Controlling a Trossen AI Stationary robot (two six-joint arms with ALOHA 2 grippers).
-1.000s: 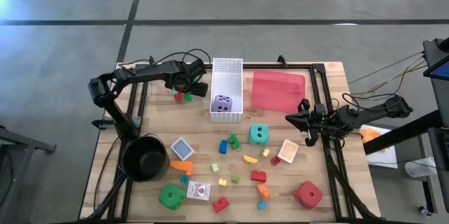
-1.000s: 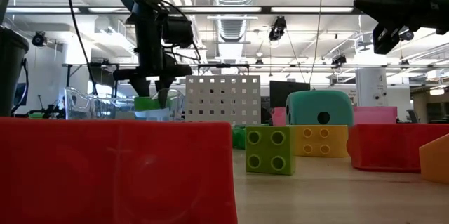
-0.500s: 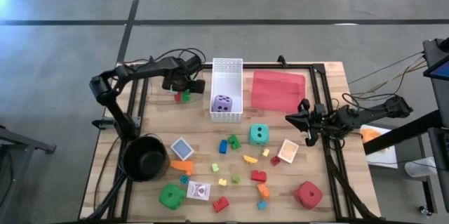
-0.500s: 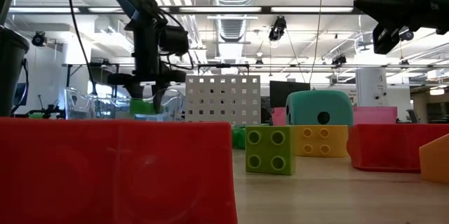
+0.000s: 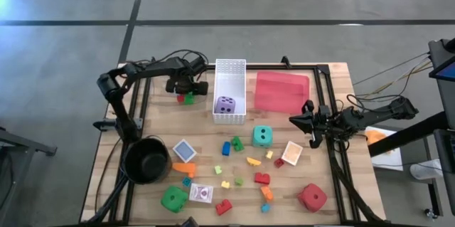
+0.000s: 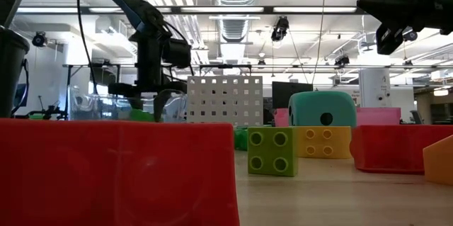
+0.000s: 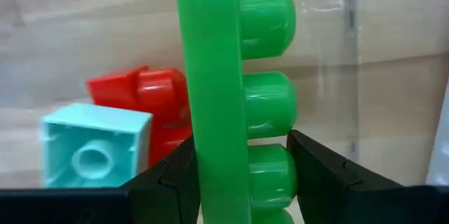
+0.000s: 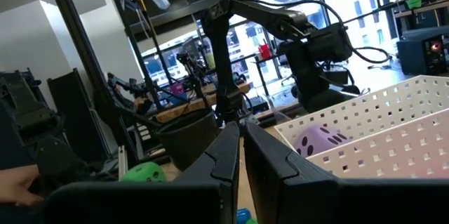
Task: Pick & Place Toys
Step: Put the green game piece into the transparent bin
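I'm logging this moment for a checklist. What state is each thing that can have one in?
left gripper: shut on the green brick, left of the basket
right gripper: shut, empty, at the table's right edge
white basket: holds the purple die
red tray: nothing visible in it
black pot: upright, appears empty

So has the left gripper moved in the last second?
Yes. In the low view the left gripper, closed on a green brick, has moved down beside the white basket, toward the table.

A wooden table (image 5: 334,191) carries scattered toys (image 5: 245,166), white basket (image 5: 229,77), red tray (image 5: 281,92), black pot (image 5: 146,161).
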